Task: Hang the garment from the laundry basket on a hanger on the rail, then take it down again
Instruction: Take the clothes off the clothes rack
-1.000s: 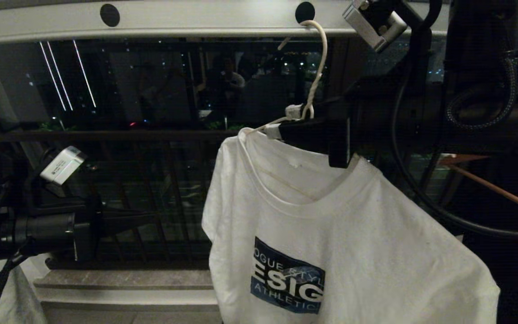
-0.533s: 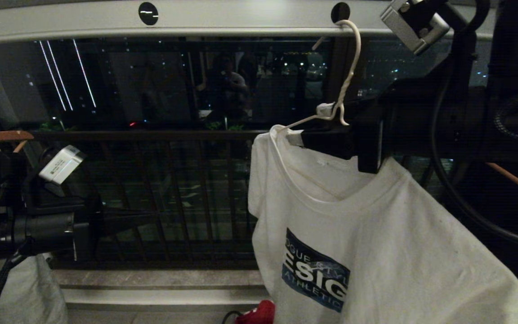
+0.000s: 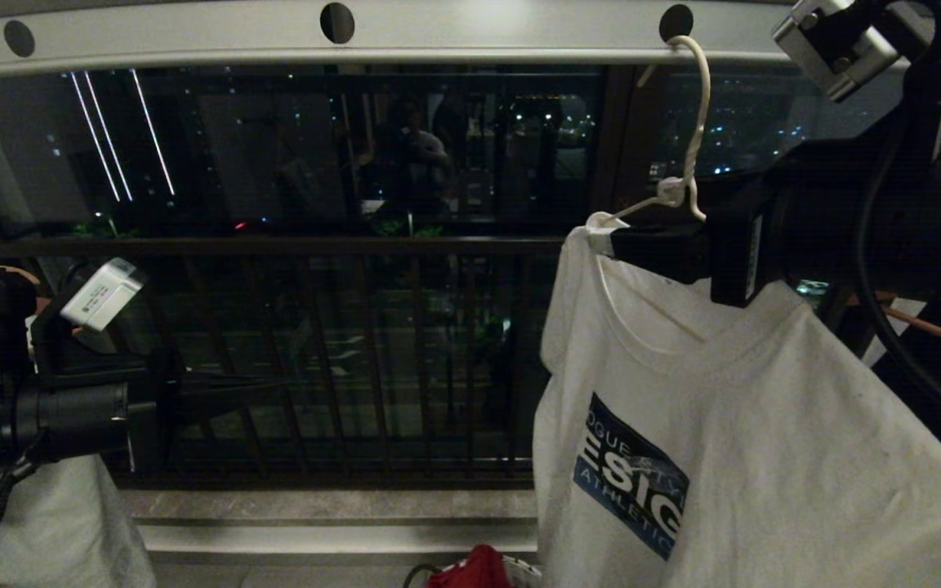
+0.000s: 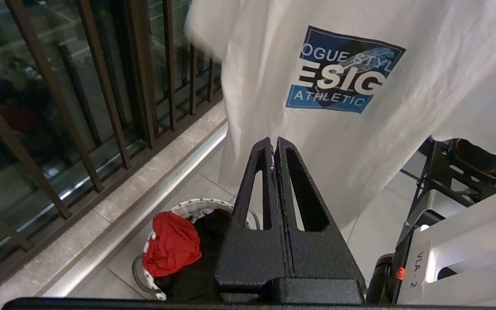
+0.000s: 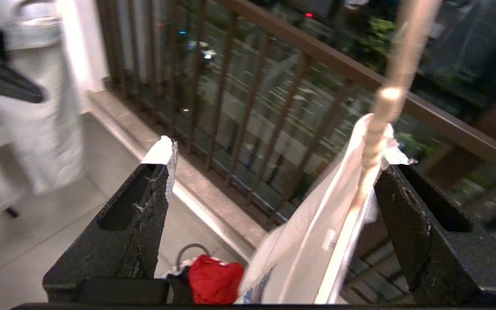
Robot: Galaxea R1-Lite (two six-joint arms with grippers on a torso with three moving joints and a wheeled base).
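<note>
The garment [image 3: 732,425], a white T-shirt with a blue logo, hangs on the thin white hanger [image 3: 695,122]. The hanger's hook sits in a hole of the pale grey rail [image 3: 470,33]. My right gripper [image 3: 611,242] is at the hanger's neck below the rail. In the right wrist view this gripper [image 5: 274,159] is open, with the hanger neck [image 5: 385,112] leaning against one finger. My left gripper [image 3: 274,385] is held low to the left, shut and empty [image 4: 274,144], pointing at the garment [image 4: 274,64]. The laundry basket [image 4: 196,204] stands on the floor below.
A red cloth [image 4: 172,247] and a black garment [image 4: 205,241] lie in the basket. The dark barred balcony railing [image 3: 315,245] and its stone sill [image 3: 315,506] run behind. A brown wooden hanger [image 3: 928,331] shows at the right. White fabric [image 3: 70,523] hangs at the lower left.
The rail, the hanger and the garment have slid to the right, but the camera has not moved. The right gripper has stayed at the hanger's neck. The left arm has kept still.
</note>
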